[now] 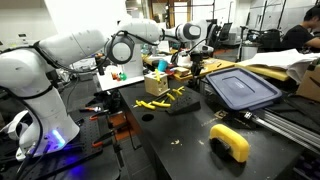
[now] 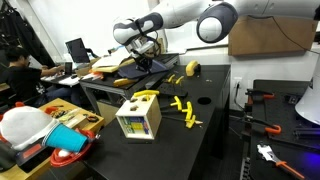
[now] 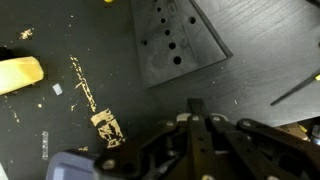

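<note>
Evidently little is done yet: the fingers (image 3: 193, 118) look pressed together on nothing, hovering above the black surface (image 3: 100, 30) near the dark grey metal plate drilled with holes (image 3: 178, 42). A yellow block (image 3: 20, 73) lies well apart. The plate sits untouched, so any grasp is left to do.

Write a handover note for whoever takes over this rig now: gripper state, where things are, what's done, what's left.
Gripper: looks shut and empty, hanging above the table.
Nearest: dark plate with holes, flat on the table; yellow pieces and small box close by; blue lid on the same table.
Done: nothing grasped.
Left: any grasp; the jaws would need opening first.
</note>
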